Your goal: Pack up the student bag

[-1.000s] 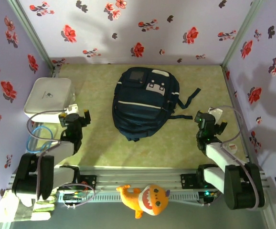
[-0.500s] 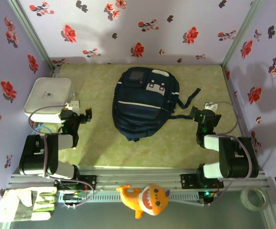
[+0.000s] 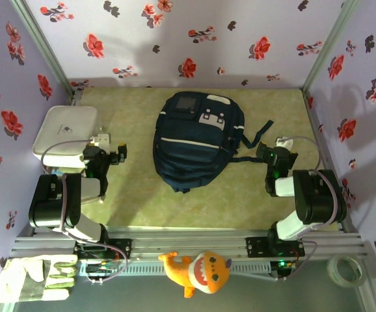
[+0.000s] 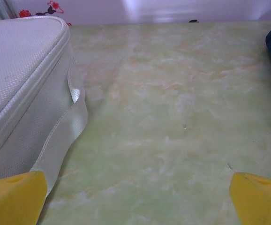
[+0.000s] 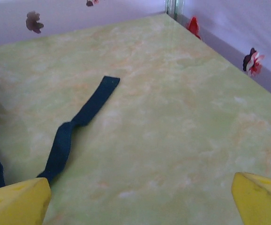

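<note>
Top camera looking down on surface point(image 3: 136, 195). Wrist cameras skimming low, facing forward; left sharing white case point(image 4: 18, 70), right sharing student bag strap point(image 5: 62, 140).

Student bag point(image 3: 198, 140) is lying on the table point(image 3: 136, 195), toward 12 o'clock. Rounded box point(image 3: 64, 130) is sitting at the bag's 9 o'clock, by the table's left edge. Left gripper point(image 3: 113, 156) is hanging between box and bag, just beside the box. Right gripper point(image 3: 269, 156) is hanging at the bag's 4 o'clock, near a strap point(image 5: 63, 140). Off the table, plush toy point(image 3: 198, 272) is lying at 6 o'clock, glove point(image 3: 35, 278) at 7, tape roll point(image 3: 344, 270) at 5.
</note>
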`<action>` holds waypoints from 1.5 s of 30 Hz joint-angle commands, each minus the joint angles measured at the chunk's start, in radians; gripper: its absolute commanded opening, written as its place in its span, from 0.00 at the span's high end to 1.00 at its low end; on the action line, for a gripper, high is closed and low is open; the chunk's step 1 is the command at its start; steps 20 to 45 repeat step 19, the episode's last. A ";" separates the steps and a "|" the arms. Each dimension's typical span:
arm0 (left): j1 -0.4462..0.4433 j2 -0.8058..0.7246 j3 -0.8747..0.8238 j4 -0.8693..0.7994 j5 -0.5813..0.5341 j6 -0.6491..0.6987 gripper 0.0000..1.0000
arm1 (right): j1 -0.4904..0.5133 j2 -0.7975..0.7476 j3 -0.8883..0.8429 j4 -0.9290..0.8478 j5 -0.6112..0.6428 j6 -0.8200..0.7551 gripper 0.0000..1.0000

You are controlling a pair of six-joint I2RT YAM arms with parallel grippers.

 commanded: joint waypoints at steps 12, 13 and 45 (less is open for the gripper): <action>0.010 0.014 0.026 -0.023 -0.016 0.001 0.00 | 0.009 0.001 0.019 -0.002 0.032 -0.004 0.01; 0.019 0.013 0.032 -0.033 -0.001 -0.007 0.00 | 0.009 0.002 0.019 0.000 0.032 -0.004 0.01; 0.031 0.013 0.031 -0.031 0.020 -0.011 0.00 | 0.009 -0.003 0.015 0.005 0.032 -0.004 0.01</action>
